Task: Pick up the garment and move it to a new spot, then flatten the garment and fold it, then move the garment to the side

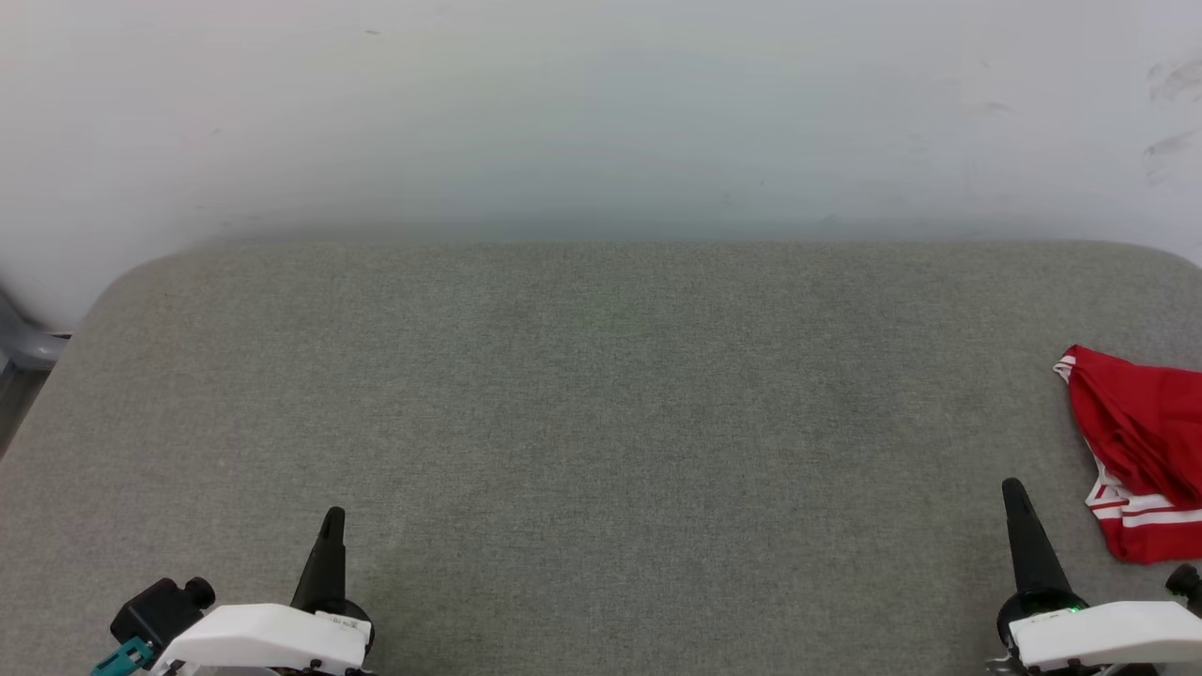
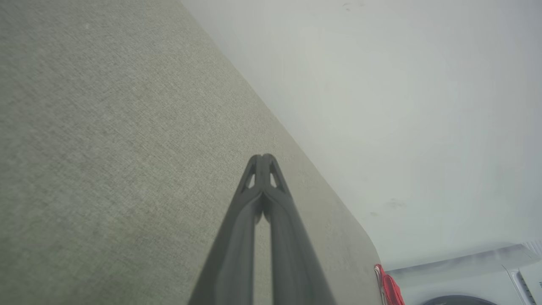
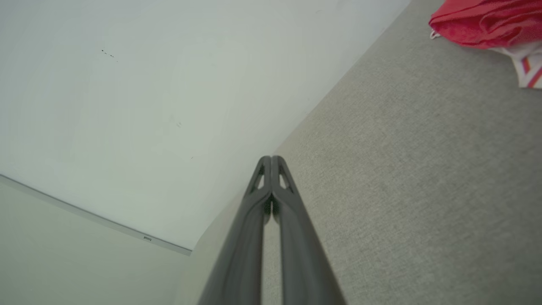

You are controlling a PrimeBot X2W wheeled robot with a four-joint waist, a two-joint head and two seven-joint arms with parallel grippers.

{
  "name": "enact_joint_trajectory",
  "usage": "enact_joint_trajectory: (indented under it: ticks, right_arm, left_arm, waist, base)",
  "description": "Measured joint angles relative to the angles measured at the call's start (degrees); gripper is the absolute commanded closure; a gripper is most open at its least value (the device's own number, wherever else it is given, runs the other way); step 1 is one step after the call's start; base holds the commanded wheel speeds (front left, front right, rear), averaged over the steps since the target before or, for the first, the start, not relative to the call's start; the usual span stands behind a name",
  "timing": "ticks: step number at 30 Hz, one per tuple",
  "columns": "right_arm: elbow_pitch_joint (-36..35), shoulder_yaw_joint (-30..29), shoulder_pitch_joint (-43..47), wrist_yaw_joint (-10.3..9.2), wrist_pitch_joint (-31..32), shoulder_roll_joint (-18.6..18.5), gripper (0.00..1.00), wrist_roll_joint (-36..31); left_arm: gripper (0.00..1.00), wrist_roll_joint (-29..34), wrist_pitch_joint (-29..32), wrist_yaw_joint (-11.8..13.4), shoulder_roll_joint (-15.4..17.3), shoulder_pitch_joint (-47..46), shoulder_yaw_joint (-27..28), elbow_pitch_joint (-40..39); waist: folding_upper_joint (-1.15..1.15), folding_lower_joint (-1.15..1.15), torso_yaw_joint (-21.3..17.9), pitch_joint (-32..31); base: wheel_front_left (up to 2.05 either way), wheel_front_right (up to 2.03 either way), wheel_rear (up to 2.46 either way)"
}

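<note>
Head view: left claw [image 1: 332,516] and right claw [image 1: 1012,488] sit closed, empty; garment [image 1: 1141,441] lies bunched far right on the desk [image 1: 601,394], where a shallow grab may drag it off.

Head looks down; low wrist views share the garment [image 1: 1141,441].

Pretty plain setup tbh: a grey fabric-topped table [image 1: 601,394] with rounded corners, backed by a white wall [image 1: 601,113] at 12 o'clock. There are dark scuffs [image 1: 1169,141] around 2 o'clock, and a grey thing [image 1: 23,347] I can't make out at 9. Soft, even light.
</note>
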Motion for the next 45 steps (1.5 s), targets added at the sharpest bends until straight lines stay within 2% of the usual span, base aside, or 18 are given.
enact_joint_trajectory:
  ticks: [23,45]
  right_arm:
    - [2.07,-0.26,-3.21,-0.01,3.59,-0.07,1.00,13.72]
    - [3.59,-0.65,-5.36,-0.01,6.27,-0.07,1.00,23.93]
  left_arm:
    - [1.00,-14.48,3.55,-1.08,0.00,-2.32,0.96,0.68]
    - [1.00,-25.36,6.15,-1.99,0.01,-4.02,1.87,1.20]
  waist:
    - [0.00,0.00,-0.33,0.45]
    - [0.00,0.00,-0.62,0.86]
  base:
    - [0.00,0.00,0.00]
    - [0.00,0.00,0.00]
